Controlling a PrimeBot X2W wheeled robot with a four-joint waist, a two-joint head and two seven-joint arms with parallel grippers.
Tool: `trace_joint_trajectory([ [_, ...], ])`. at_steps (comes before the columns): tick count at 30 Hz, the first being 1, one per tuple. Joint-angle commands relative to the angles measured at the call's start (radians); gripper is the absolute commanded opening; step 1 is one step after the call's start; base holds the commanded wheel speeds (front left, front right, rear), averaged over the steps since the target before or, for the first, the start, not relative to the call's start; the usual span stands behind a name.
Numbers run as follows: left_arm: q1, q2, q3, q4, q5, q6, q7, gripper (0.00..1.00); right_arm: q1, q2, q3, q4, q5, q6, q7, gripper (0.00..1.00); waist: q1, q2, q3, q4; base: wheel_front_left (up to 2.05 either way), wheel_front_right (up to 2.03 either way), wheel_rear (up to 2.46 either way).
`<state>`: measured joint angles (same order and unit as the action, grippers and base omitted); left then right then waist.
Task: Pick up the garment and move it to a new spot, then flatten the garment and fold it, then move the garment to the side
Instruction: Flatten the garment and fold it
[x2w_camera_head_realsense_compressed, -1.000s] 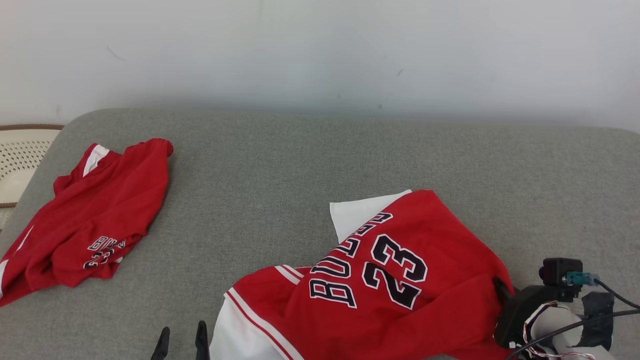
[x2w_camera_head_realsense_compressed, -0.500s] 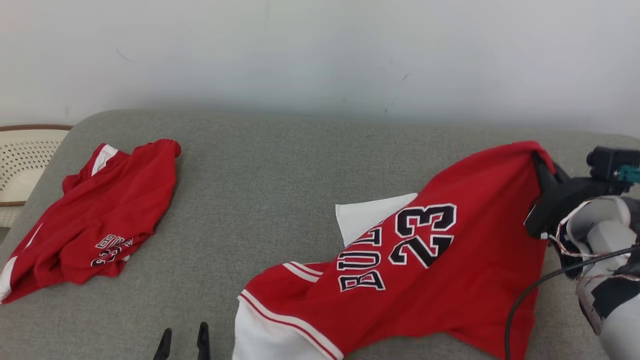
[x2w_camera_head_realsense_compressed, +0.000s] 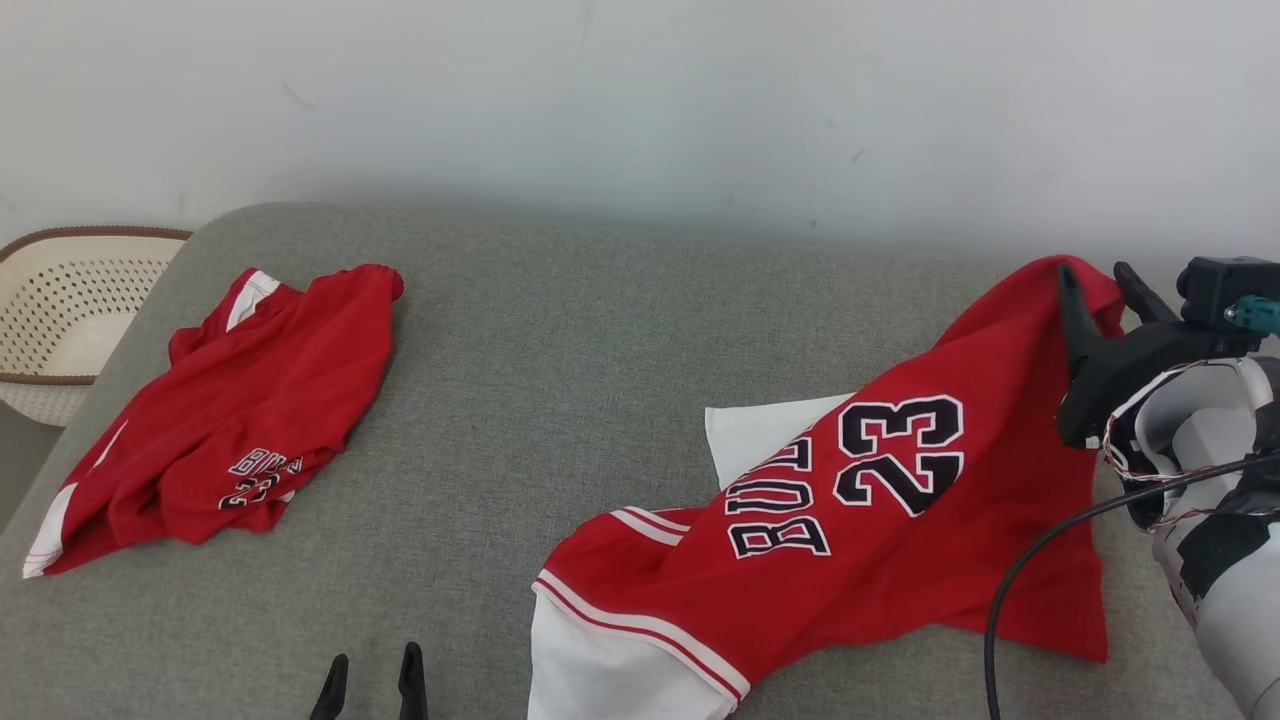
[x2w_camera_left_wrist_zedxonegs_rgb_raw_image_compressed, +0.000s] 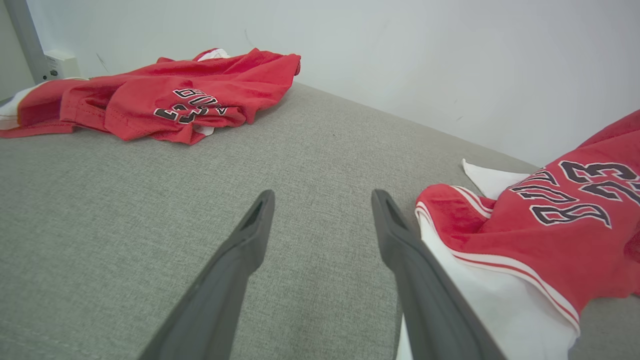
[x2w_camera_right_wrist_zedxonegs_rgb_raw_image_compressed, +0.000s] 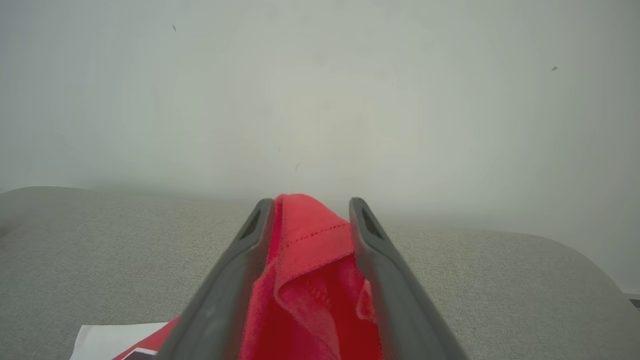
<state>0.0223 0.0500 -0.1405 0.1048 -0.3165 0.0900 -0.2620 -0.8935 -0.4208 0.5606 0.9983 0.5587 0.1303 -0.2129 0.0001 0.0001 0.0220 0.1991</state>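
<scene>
Lets go of the jersey's bunched red edge with the right gripper (x2w_camera_head_realsense_compressed: 1093, 278), jaws opening with the fold loose between them; that corner still raised off the grey worktop (x2w_camera_head_realsense_compressed: 600, 330) at the far right, near the white wall (x2w_camera_head_realsense_compressed: 640, 100); leaves the rest trailing down and leftward across the worktop, number 23 and lettering facing up, white-trimmed sleeve nearest the robot; along the right wrist's own fingers, same red fold (x2w_camera_right_wrist_zedxonegs_rgb_raw_image_compressed: 305, 280) loose in the right gripper (x2w_camera_right_wrist_zedxonegs_rgb_raw_image_compressed: 310, 202); holds the left gripper (x2w_camera_head_realsense_compressed: 374, 660) low at the near edge, jaws spread wide and empty, just left of the jersey's white sleeve; from the left wrist, left gripper (x2w_camera_left_wrist_zedxonegs_rgb_raw_image_compressed: 323, 195) over bare grey cloth, jersey (x2w_camera_left_wrist_zedxonegs_rgb_raw_image_compressed: 550, 235) just beside its right finger, touching or not impossible to tell; at the worktop's left end, a second red garment (x2w_camera_head_realsense_compressed: 250, 400) crumpled, well apart from the jersey; beside that end, a cream perforated basket (x2w_camera_head_realsense_compressed: 70, 300).
</scene>
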Motion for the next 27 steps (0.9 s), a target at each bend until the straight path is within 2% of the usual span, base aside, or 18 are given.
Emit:
trace_joint_trajectory([
  [1,-0.003,0.001,0.002,0.006,-0.001,0.001,-0.005,1.00,-0.008,0.009,0.006,0.016,-0.006,0.001,-0.013,1.00,-0.0001,-0.0001,0.000,0.001,0.00,0.00,0.00],
  [9,0.012,0.001,0.009,0.003,0.012,-0.001,-0.005,1.00,0.044,0.034,0.014,0.046,0.021,0.001,-0.045,1.00,-0.0001,-0.0001,-0.015,-0.018,0.00,0.00,0.00],
  [16,0.022,0.001,0.004,-0.011,0.009,0.006,-0.005,1.00,0.175,0.032,0.052,-0.040,0.083,0.001,-0.052,1.00,-0.0001,-0.0001,-0.020,-0.044,0.00,0.00,0.00],
  [27,0.031,0.001,0.006,-0.026,0.000,0.013,-0.005,1.00,0.376,-0.027,0.046,-0.185,0.121,0.001,-0.053,1.00,-0.0001,-0.0001,-0.013,-0.064,0.00,0.00,0.00],
])
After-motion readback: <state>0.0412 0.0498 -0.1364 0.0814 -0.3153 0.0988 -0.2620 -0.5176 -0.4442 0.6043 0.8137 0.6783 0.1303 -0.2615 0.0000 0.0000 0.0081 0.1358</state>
